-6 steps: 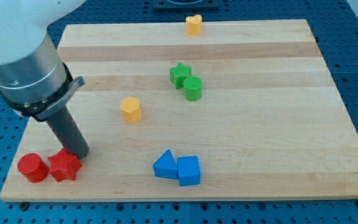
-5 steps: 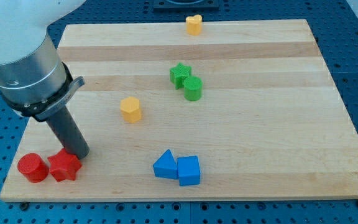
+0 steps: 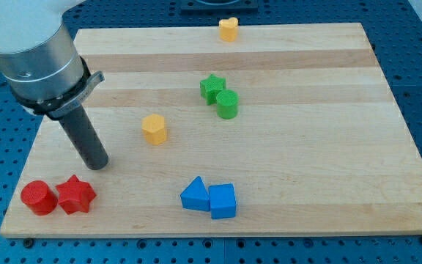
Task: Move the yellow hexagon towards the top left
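Observation:
The yellow hexagon (image 3: 154, 128) sits on the wooden board (image 3: 306, 147), left of the middle. My tip (image 3: 97, 164) rests on the board to the hexagon's lower left, about a block's width and more away from it. The tip is just above the red star (image 3: 75, 195) and is apart from it.
A red cylinder (image 3: 37, 198) touches the red star at the bottom left. A green star (image 3: 212, 88) and a green cylinder (image 3: 227, 105) sit together above the middle. A blue triangle (image 3: 194, 194) and a blue block (image 3: 223, 201) sit at the bottom. A yellow heart (image 3: 228, 28) is at the top edge.
My tip has moved up and a little right, away from the red star that it was touching. No block has moved.

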### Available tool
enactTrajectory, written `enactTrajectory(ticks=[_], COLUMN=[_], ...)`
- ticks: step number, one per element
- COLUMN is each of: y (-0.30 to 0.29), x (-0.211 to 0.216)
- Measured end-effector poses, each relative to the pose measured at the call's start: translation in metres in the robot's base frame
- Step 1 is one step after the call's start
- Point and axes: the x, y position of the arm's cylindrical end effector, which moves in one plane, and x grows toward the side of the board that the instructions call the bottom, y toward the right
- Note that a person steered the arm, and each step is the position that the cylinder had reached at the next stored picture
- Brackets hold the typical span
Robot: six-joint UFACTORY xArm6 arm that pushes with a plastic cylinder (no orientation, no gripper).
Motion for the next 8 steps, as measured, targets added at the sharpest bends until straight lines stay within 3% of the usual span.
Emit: enactTrajectory(ticks=[3, 6, 8], y=[0.000, 0.076, 0.087], x=[-0.018, -0.018, -0.028])
